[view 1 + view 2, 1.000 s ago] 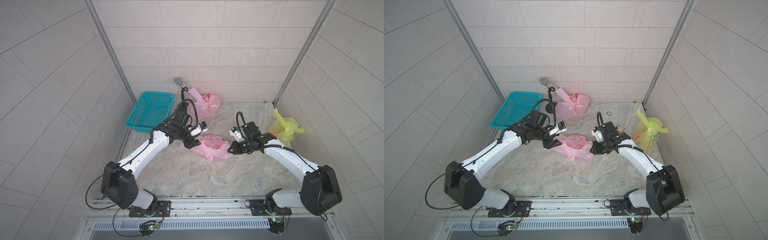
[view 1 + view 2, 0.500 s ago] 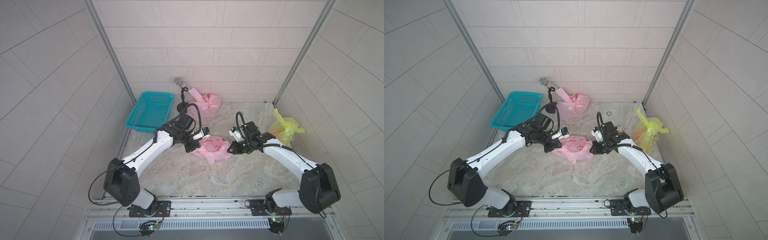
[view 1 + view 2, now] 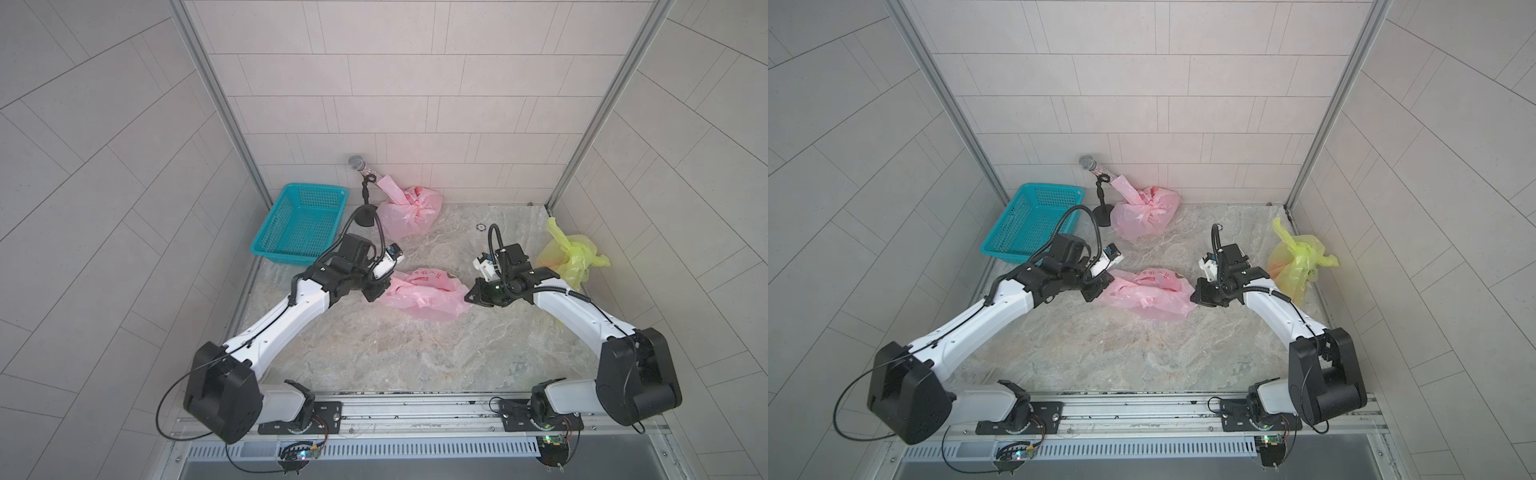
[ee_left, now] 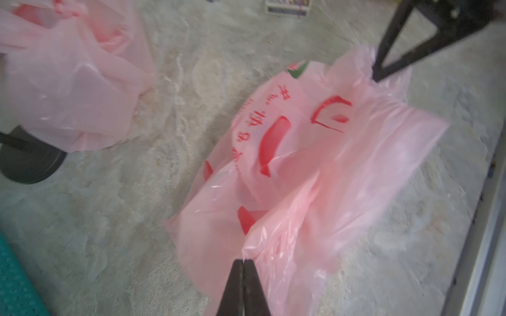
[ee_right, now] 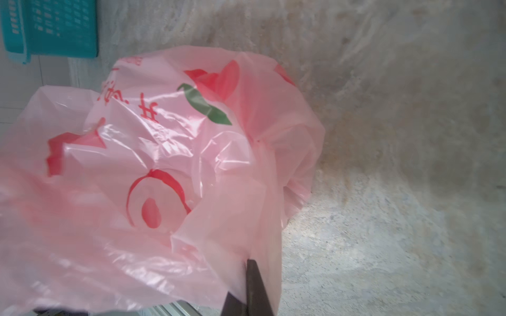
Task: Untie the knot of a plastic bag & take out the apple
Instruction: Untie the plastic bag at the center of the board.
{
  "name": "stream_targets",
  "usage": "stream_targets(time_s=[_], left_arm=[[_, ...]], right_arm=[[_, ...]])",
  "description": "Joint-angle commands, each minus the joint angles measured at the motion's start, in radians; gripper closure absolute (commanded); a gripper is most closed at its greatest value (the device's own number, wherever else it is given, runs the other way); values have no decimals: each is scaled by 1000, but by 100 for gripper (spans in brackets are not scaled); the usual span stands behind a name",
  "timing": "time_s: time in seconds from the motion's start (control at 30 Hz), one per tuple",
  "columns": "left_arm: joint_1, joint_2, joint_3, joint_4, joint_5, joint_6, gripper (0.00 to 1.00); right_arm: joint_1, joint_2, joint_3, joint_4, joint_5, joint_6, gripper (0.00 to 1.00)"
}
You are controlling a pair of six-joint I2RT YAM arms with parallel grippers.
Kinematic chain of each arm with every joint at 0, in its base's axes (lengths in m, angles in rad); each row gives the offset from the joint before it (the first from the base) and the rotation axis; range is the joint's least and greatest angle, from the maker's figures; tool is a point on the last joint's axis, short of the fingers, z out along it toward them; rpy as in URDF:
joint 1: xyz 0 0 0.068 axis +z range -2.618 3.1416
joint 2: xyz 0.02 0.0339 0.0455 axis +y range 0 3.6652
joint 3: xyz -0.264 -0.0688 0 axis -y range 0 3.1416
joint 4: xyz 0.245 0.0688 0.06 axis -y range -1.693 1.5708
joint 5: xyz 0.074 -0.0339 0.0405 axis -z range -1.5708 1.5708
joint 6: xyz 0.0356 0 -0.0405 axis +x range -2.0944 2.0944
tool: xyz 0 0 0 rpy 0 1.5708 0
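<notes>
Pink printed bag lies mid-table on the marble top, slumped and spread between the two arms.

- Left gripper: fingers together, a fold of the bag's film pinched at the very tips, on the bag's left edge.
- Right gripper: fingers closed on film at the bag's right edge. One finger is partly draped by plastic. The same tips show in the left wrist view, biting the bag's opposite corner.
- The film between the two grips is loose and crumpled rather than drawn tight.

Progress, as judged:
- Both holds on the bag look set, so this looks like the pulling-apart stage.
- Knot: the right wrist view shows film puckering to a point near the middle of the bag. I cannot tell whether that is a knot left tied or only a crease.
- No open mouth can be made out in any view.
- Apple: not seen anywhere on the table. The red shapes on the bag read as print. Judged to be inside, so the take-out is not done.

Left to do: free or widen the opening, then reach in for the fruit.

Bystanders, well apart from the work: teal basket far left, a second pink bag by the microphone stand at the far wall, yellow bag far right
</notes>
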Motion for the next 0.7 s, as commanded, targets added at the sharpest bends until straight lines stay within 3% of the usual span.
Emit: stream_targets(time_s=[0.0,0.07,0.1,0.17,0.27,0.33,0.47,0.67], left_arm=[[32,-64,-107,376,-46,-236,100],[41,-102,-195,579,-70,-346,100],[41,-109,-253,718,-72,-394,100],[40,-98,-287,834,-62,-455,100],[36,-73,-287,880,1,-476,100],[34,-82,-310,924,-6,-495,100],[35,-95,-315,918,3,-495,100],[29,-91,-305,919,12,-500,100]], right_arm=[[-5,-33,-26,0,33,28,100],[-3,-39,-23,-2,34,17,99],[1,-47,-9,-14,35,2,93],[15,-72,19,-34,47,-17,76],[35,-127,71,-62,72,-31,44],[41,-169,103,-72,81,-35,32],[47,-245,142,-45,93,-45,13],[138,-185,228,-24,80,-132,5]])
